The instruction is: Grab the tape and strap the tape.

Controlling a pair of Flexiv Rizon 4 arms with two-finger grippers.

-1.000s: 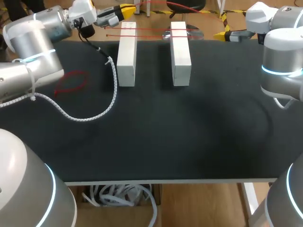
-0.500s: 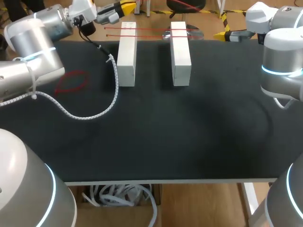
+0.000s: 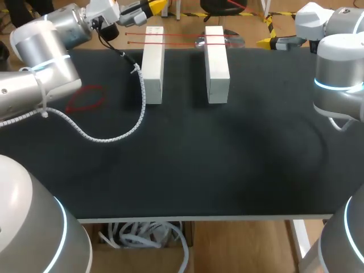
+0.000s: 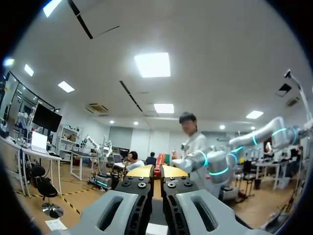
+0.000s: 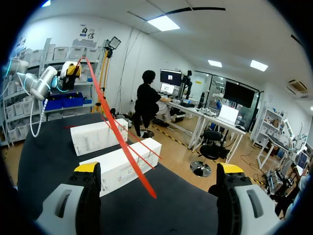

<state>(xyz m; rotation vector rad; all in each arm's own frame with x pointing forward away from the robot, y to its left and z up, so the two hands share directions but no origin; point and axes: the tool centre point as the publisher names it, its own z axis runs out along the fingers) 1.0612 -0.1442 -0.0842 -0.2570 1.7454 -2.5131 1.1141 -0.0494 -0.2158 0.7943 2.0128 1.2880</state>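
A robotics lab. Two grey robot arms with glowing blue rings, the left arm (image 3: 42, 51) and the right arm (image 3: 338, 74), stand at either end of a black tabletop (image 3: 227, 159). On it lie two white blocks (image 3: 152, 65) with red tape (image 3: 182, 34) strung across them. Beyond the tabletop are shelves (image 5: 54, 63) of storage bins, desks (image 5: 195, 110) with monitors (image 5: 171, 77), office chairs (image 5: 212, 142) and flat ceiling lights (image 4: 152, 64). Yellow-black stripes (image 3: 271, 21) mark the floor behind the tabletop.

Left block (image 3: 152, 65) and right block (image 3: 216, 63) lying side by side near the far edge of the bench (image 3: 199, 165), tape (image 3: 182, 34) stretching across their far ends, left hand (image 3: 156, 7) hanging past the far-left corner, right hand (image 3: 263, 42) sitting beyond the far-right corner, loose loop (image 3: 85, 98) lying near the left edge, cable (image 3: 114, 135) trailing beside the left block.
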